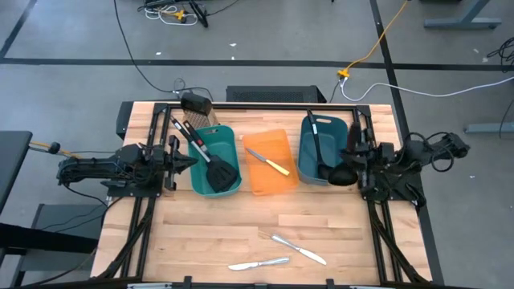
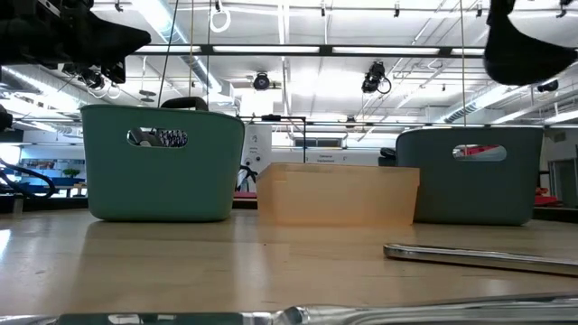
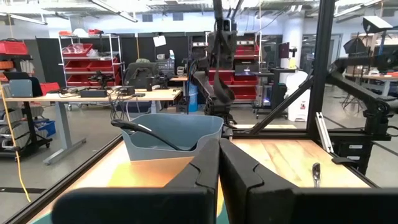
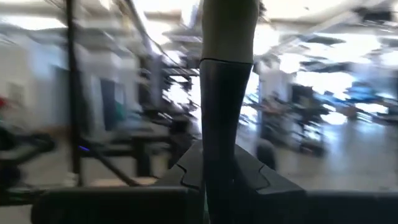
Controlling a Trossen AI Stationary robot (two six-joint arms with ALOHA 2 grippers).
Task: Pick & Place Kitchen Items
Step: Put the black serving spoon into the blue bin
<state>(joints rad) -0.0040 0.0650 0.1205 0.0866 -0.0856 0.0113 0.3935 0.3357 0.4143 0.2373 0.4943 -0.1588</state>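
Wooden bench (image 1: 241, 233) carries three bins in a row across its middle: a teal bin (image 1: 215, 160) on the left holding two black spatulas (image 1: 210, 164), an orange bin (image 1: 270, 160) with the yellow-handled knife (image 1: 268, 161), and a blue-grey bin (image 1: 323, 148) on the right with one ladle (image 1: 315, 144) inside. The right arm's jaws (image 1: 350, 160) grip a second ladle (image 1: 340, 175) by its handle, bowl hanging at that bin's near rim. To do this well, I judge it should centre the ladle over the bin, lower, then release. The left arm's jaws (image 1: 188, 161) are closed and empty beside the teal bin. Two silver knives (image 1: 281, 252) lie near the front edge.
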